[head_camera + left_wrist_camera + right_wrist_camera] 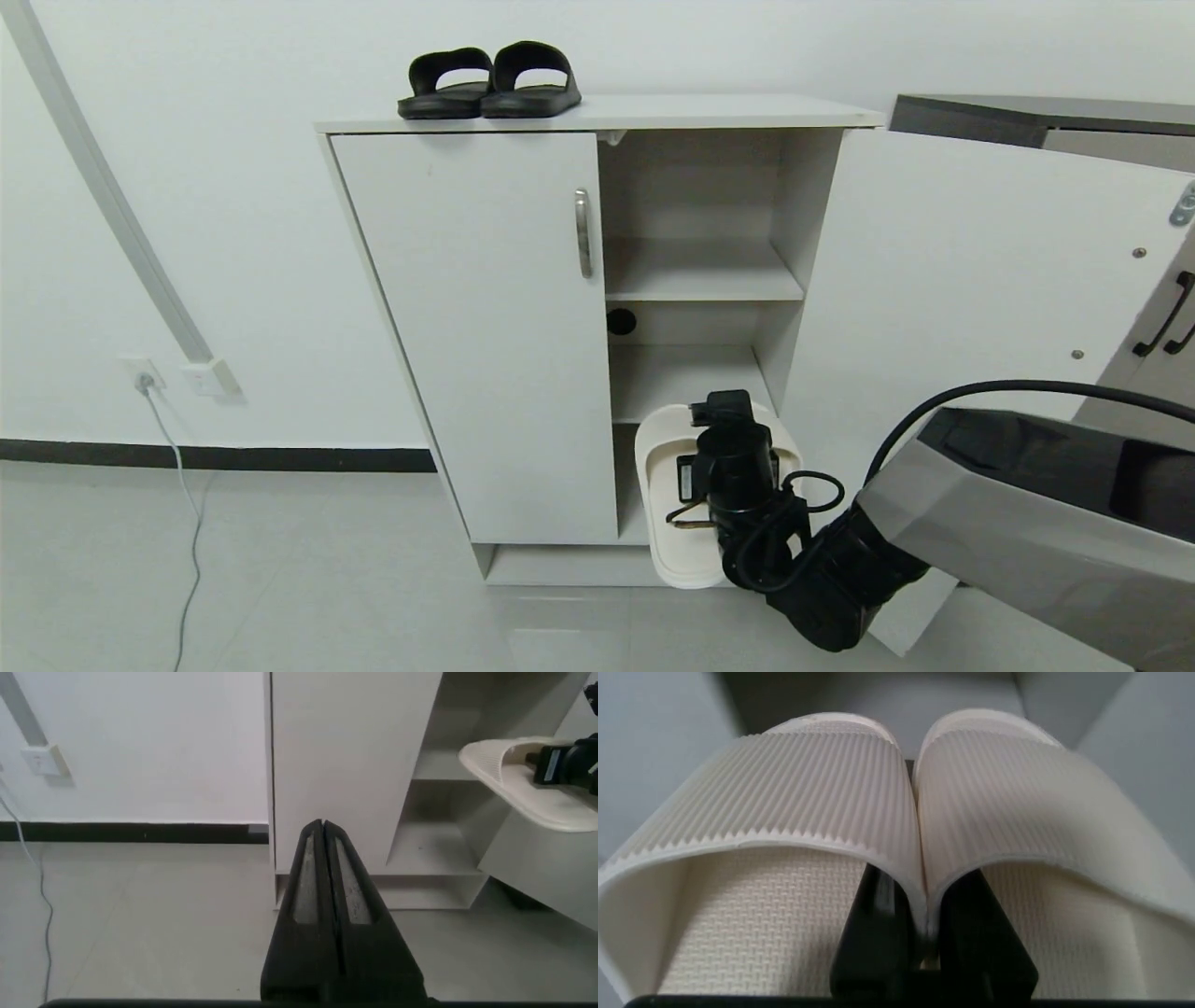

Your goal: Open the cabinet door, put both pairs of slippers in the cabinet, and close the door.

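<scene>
**Head view.** The white cabinet (pixel 709 112) stands against the wall. Its left door (pixel 467 327) is shut and its right door (pixel 952 280) is swung wide open, exposing the shelves. A pair of black slippers (pixel 490 84) sits side by side on the cabinet top, above the shut door. My right gripper (pixel 726 425) holds the pair of white slippers (pixel 658 485) at the mouth of the lowest compartment, below the middle shelf (pixel 686 378). The toes point inward and the heels project out in front of the cabinet. I cannot tell whether the soles touch the bottom board.

**Left wrist view.** My left gripper (pixel 322 891) hangs above the floor tiles (pixel 140 915), facing the shut door. Its jaws are pressed together with nothing between them. Farther off, one white slipper shows clear of the floor beside the open compartments.

**Right wrist view.** The two ribbed straps of the white slippers lie side by side and touch along their inner edges. My right jaws are clamped on those meeting edges, one finger under each strap, so both slippers are held as a single bundle.
</scene>
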{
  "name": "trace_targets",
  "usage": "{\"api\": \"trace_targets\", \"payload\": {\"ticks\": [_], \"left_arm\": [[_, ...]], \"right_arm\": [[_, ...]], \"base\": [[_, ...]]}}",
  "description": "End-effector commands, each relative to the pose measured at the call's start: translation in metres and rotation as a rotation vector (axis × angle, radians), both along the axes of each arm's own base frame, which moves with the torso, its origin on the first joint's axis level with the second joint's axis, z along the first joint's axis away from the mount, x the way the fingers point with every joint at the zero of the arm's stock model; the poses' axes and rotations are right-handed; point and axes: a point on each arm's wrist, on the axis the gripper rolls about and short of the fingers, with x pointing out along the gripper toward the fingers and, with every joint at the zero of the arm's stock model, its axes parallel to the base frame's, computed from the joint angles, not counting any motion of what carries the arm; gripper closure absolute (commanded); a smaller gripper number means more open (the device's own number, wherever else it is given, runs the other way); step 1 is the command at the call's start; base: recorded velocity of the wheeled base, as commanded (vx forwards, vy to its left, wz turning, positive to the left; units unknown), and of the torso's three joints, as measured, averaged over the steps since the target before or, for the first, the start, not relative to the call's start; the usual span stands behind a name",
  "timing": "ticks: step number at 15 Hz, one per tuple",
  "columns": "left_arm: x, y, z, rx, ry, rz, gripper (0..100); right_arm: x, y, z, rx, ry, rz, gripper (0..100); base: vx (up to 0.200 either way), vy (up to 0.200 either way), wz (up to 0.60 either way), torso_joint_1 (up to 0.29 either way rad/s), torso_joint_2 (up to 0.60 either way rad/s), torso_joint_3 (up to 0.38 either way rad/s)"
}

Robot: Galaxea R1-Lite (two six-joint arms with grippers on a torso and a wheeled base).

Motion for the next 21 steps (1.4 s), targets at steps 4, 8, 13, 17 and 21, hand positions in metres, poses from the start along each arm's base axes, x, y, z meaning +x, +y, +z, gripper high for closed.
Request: {"api": "trace_targets", "payload": {"ticks": [4, 8, 13, 17, 21], "left_arm": [[0.000, 0.000, 0.000, 0.000, 0.003, 0.000, 100], [0.000, 0.000, 0.000, 0.001, 0.003, 0.002, 100], [0.000, 0.000, 0.000, 0.004, 0.004, 0.000, 100], [0.000, 0.000, 0.000, 0.004, 0.006, -0.001, 100], [0.000, 0.000, 0.000, 0.004, 0.004, -0.001, 100]], "right_arm": [[0.009, 0.009, 0.001, 0.026, -0.016, 0.055, 100], [0.014, 0.012, -0.006, 0.022, -0.014, 0.053, 100], [0.014, 0.012, -0.010, 0.016, -0.007, 0.052, 100], [0.014, 0.012, -0.010, 0.015, -0.006, 0.052, 100], [0.014, 0.012, -0.010, 0.021, -0.012, 0.048, 100]], "base": [[0.000, 0.000, 0.00, 0.000, 0.00, 0.000], [0.000, 0.000, 0.00, 0.000, 0.00, 0.000], [0.000, 0.000, 0.00, 0.001, 0.00, -0.054], [0.000, 0.000, 0.00, 0.001, 0.00, -0.187], [0.000, 0.000, 0.00, 0.004, 0.00, -0.195]]}}
